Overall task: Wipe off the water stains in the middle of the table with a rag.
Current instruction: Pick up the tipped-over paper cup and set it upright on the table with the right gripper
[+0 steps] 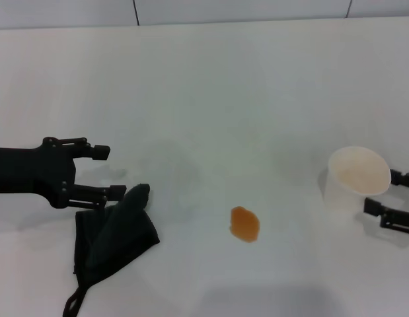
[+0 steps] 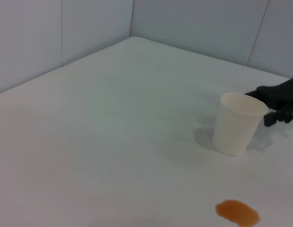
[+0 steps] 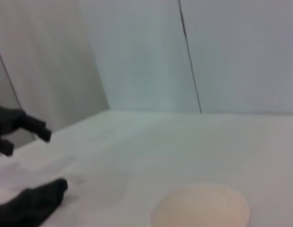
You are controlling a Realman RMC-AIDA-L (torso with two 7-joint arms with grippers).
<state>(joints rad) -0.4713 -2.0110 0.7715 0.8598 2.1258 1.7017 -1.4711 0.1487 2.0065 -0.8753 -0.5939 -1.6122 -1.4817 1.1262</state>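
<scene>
The left gripper (image 1: pixel 106 173) enters the head view from the left edge; the arm behind it is cut off by the frame. Its jaws are spread apart and grasp nothing. One finger reaches out above the table; the lower finger lies just beside the raised tip of the rag (image 1: pixel 115 234), and contact between them cannot be confirmed.

The rag is a black cloth lying crumpled at the near left of the table (image 1: pixel 211 92). One end is bunched up toward the gripper. A thin loop trails from its near corner, and the lower frame edge partly cuts it off.

The water stains (image 1: pixel 244 223) form one small orange-brown oval blot, near the middle of the table toward its near side, well apart from the rag and uncovered.

A white paper cup (image 1: pixel 357 177) stands upright to the right of the blot. Its contents cannot be made out.

The right gripper (image 1: pixel 396 198) sits just beside the cup at the right frame edge, which cuts off most of it. Only two finger ends show, both outside the cup on its right; whether they press the cup cannot be determined.

The table is plain, smooth and white. A grey seam runs along its far edge, and pale wall panels (image 1: pixel 244 10) with dark joints stand behind it.
</scene>
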